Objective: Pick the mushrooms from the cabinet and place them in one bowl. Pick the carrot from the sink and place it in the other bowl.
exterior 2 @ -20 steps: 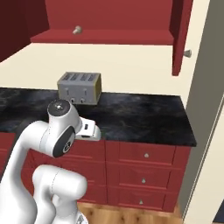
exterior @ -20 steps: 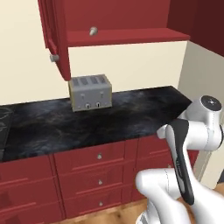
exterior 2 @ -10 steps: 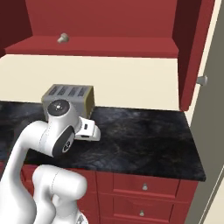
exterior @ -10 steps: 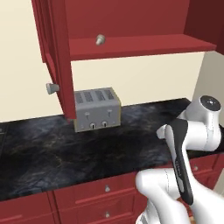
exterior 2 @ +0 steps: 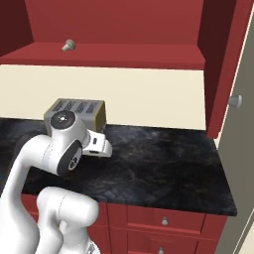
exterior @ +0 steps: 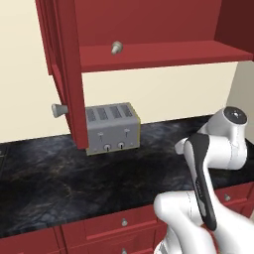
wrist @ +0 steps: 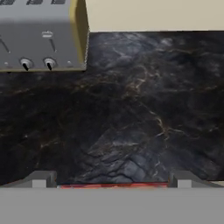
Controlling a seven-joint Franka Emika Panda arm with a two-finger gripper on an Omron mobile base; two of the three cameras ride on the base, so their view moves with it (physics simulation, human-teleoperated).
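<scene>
Sitting at twelve o'clock on the cabinet (exterior: 149, 52) shelf, the mushroom (exterior: 116, 47) looks light, soft; pinch its cap gently, jaws wide and empty.

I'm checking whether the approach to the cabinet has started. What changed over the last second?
The base drove closer: the cabinet, toaster and counter loom larger in both base views, a camera shift, not things moving. The mushroom stays on the shelf, untouched. The gripper stays open and empty over the counter.

Dark red cabinet (exterior: 149, 54) open, one small tan mushroom (exterior: 116, 47) on its side, set back from shelf's front edge
</scene>
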